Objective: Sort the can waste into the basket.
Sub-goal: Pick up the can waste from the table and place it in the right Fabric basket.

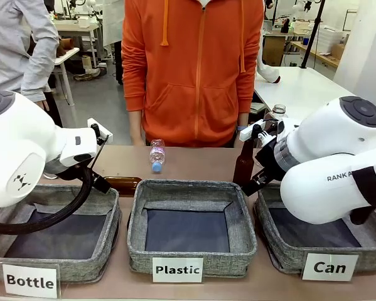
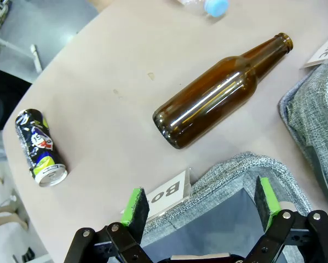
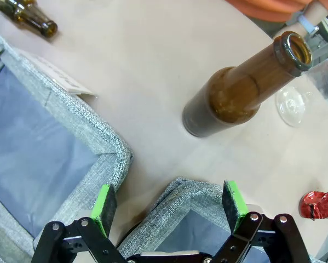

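— Which can looks handier to you?

— The red can [image 3: 320, 203], I'd say. It sits on the bare table [image 1: 194, 164] just past the rim of the Can basket [image 3: 192, 192]. That puts it off to one side of the right gripper [image 3: 169, 204], which hovers over that basket's corner with its fingers apart and nothing between them.

— Upright or lying down?

— Hard to tell. It's cut off at the side, and I only make out a crumpled red body.

— And the other one?

— The dark can [image 2: 40, 148] lies on its side near the table's left edge, well apart from the Can basket. The left gripper [image 2: 200, 201] is nearer to it, spread wide and empty over the Bottle basket [image 1: 106, 216]. The can's long axis runs roughly crosswise to the line between those fingers, so they could probably close across its body without much wrist turn.

— Anything in the way?

— A brown bottle [image 2: 224, 93] lies on the smooth, pale tabletop beyond the Bottle basket. A person in an orange top [image 1: 194, 69] is standing at the far edge.
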{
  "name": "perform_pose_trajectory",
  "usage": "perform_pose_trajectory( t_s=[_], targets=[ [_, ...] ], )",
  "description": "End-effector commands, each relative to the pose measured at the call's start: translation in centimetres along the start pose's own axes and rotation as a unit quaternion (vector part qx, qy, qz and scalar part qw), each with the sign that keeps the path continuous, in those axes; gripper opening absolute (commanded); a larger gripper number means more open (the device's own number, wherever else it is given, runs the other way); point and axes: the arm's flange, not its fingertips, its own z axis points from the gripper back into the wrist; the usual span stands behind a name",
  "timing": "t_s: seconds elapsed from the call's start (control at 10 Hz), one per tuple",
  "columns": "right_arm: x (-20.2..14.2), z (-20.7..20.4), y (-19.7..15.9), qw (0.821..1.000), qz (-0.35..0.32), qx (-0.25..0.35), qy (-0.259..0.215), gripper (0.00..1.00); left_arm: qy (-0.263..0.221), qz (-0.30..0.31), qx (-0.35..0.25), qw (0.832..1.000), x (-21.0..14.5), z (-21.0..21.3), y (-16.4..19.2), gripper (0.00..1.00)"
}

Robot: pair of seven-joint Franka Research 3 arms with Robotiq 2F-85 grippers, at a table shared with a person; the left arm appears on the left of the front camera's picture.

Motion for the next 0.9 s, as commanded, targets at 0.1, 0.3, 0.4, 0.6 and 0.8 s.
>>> perform_pose_trajectory(
  t_s=[0.1, 0.3, 0.4, 0.6, 0.8],
  targets=[
    [0.00, 0.00, -0.01, 1.000, -0.001, 0.000, 0.000, 1.00, 0.000, -0.001, 0.000, 1.000, 0.01, 0.01, -0.01, 1.00],
    [0.00, 0.00, -0.01, 1.000, -0.001, 0.000, 0.000, 1.00, 0.000, -0.001, 0.000, 1.000, 0.01, 0.01, -0.01, 1.00],
    [0.00, 0.00, -0.01, 1.000, -0.001, 0.000, 0.000, 1.00, 0.000, -0.001, 0.000, 1.000, 0.01, 0.01, -0.01, 1.00],
    [0.00, 0.00, -0.01, 1.000, -0.001, 0.000, 0.000, 1.00, 0.000, -0.001, 0.000, 1.000, 0.01, 0.01, -0.01, 1.00],
    [0.00, 0.00, -0.01, 1.000, -0.001, 0.000, 0.000, 1.00, 0.000, -0.001, 0.000, 1.000, 0.01, 0.01, -0.01, 1.00]
  ],
)
